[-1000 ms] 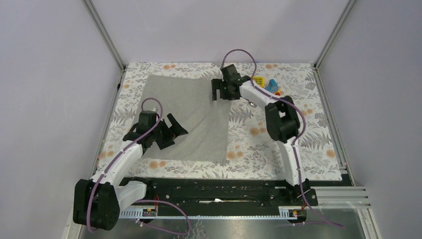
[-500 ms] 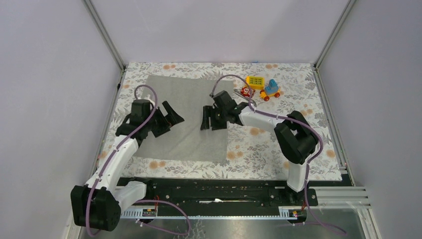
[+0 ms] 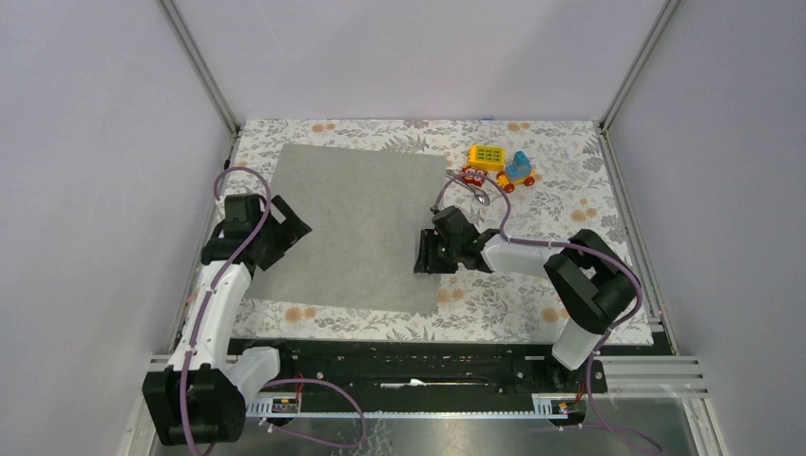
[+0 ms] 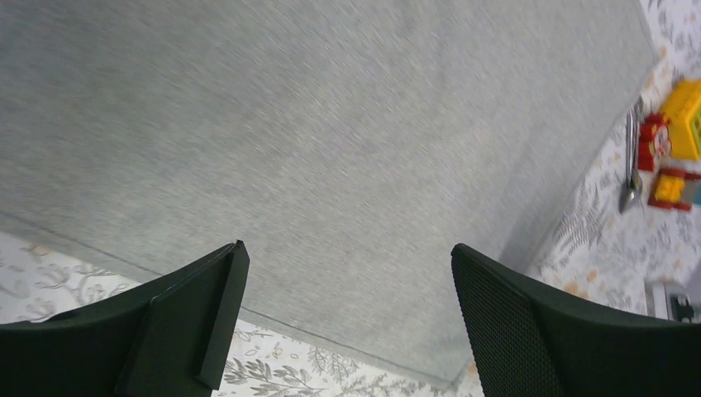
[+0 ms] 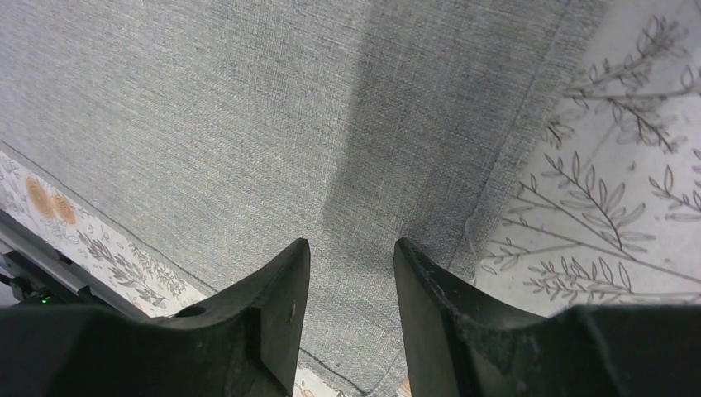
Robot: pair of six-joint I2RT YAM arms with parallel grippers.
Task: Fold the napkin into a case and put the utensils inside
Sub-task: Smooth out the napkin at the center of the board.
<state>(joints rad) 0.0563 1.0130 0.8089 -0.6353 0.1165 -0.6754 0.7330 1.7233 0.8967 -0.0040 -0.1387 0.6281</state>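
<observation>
Across the middle of the floral tablecloth (image 3: 580,223) the napkin (image 3: 356,223) lies spread out flat in a single layer, plain grey and woven, with a thin hem line running along its borders. It sits slightly skewed to the table. Its far edge comes close to the far end of the cloth, and a narrow floral strip shows between its near edge and the front rail (image 3: 409,366). On its left only a slim margin of tablecloth separates it from the enclosure wall, while on its right I see a much broader band, crossed by my right arm.

My left gripper (image 4: 347,252) is at the napkin's left edge with its jaws spread wide and nothing between them. My right gripper (image 5: 351,244) is over the right edge, near the near-right corner. Its jaws stand only a narrow gap apart, and the cloth seen through that gap looks flat, not pinched.

The utensils (image 4: 631,165) lie side by side on the tablecloth just past the napkin's far-right corner, slim and shiny, one ending in a spoon bowl. They lie right against the toy blocks (image 3: 502,163). The yellow block (image 3: 487,154) carries green marks on top, too small for me to read
</observation>
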